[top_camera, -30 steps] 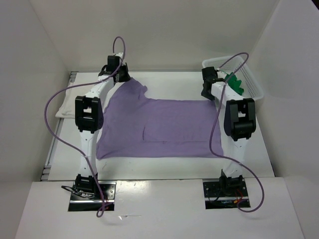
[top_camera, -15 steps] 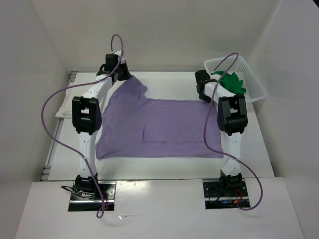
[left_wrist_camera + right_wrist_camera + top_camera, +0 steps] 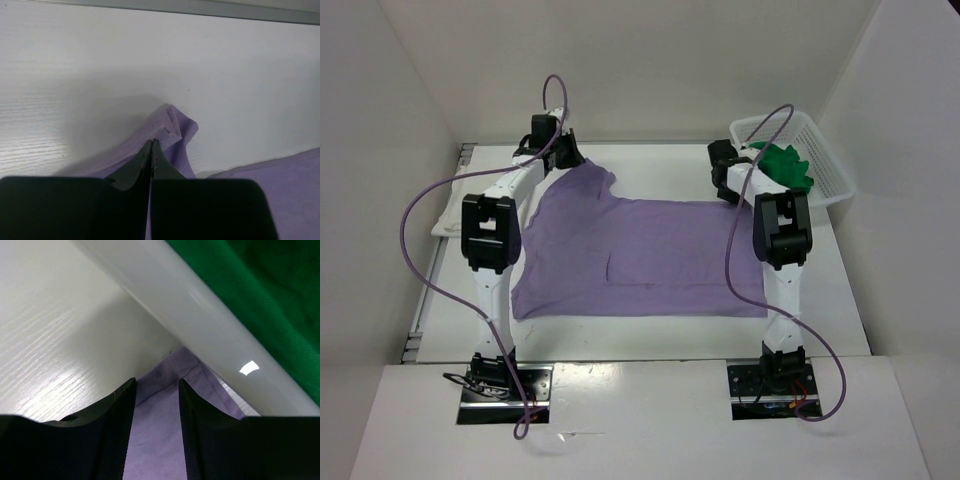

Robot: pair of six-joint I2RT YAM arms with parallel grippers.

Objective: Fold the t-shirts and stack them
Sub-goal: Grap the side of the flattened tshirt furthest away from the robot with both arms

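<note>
A: Lavender cloth fills the overhead view. The lavender t-shirt point(image 3: 650, 260) lies spread flat across the white table point(image 3: 660, 175), one sleeve reaching towards the far left.

B: It's soft and light, and I'd say it will sag wherever it's lifted. Corners and sleeve ends look like the best places to take hold.

A: The left gripper point(image 3: 563, 150) sits right at that sleeve, and the right gripper point(image 3: 723, 170) is at the far right corner, beside the lattice basket point(image 3: 830, 170) holding the green t-shirt point(image 3: 786, 165). The white t-shirt point(image 3: 448, 215) rests folded at the left edge.

B: Compared with a second ago, the right gripper has lowered and turned a little, still beside the basket, while the cloth has barely shifted.

A: On the left wrist camera, the left gripper point(image 3: 151, 147) has its jaws pressed together, pinching the bunched tip of the lavender sleeve point(image 3: 175, 125).

B: That's a thin fold in a tight nip, so it could slip if tugged hard.

A: On the right wrist camera, the right gripper point(image 3: 156, 390) has its jaws spread, with the lavender corner point(image 3: 170, 375) between them but not clamped. The basket rim point(image 3: 200, 315) is just beyond.

B: Those jaws stand wider than they did a second ago.
</note>
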